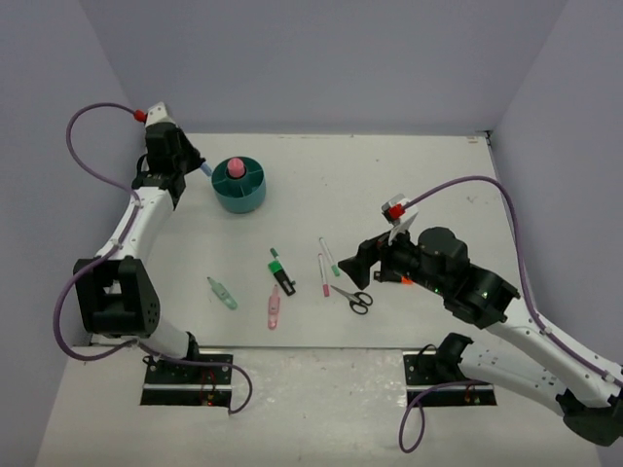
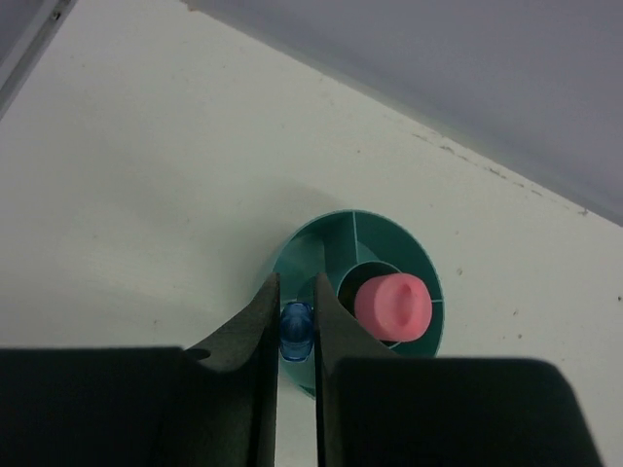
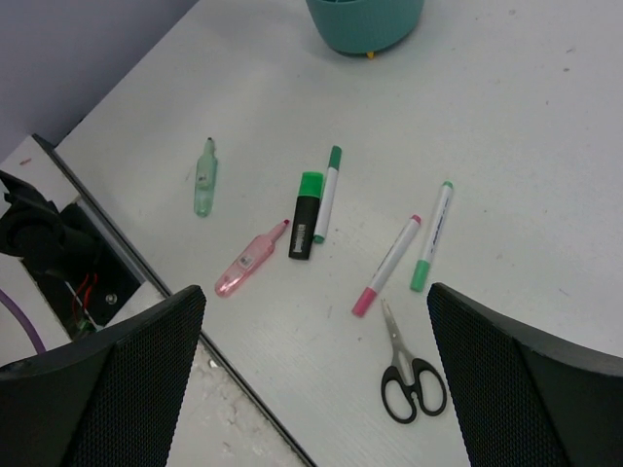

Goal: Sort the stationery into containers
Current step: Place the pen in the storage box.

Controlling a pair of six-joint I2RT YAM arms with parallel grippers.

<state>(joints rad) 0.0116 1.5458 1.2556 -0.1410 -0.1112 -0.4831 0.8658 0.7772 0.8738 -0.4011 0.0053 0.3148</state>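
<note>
Left pincer (image 2: 295,290) first: I have it clamped on a translucent blue marker (image 2: 295,331), right at the rim of the round teal organizer (image 2: 389,226), whose middle cup holds a pink roll (image 2: 393,305). My right pincer (image 3: 313,292) hangs spread apart over scissors (image 3: 409,375), white pens (image 3: 389,263), a green marker (image 3: 203,178), a pink marker (image 3: 250,261) and a black-and-green marker (image 3: 306,216) scattered on the white table (image 1: 438,185). Lilac-grey walls (image 1: 321,58) enclose it.

A white table (image 1: 438,175) (faintly scuffed) stands enclosed by pale grey walls (image 1: 321,58) on three sides.
</note>
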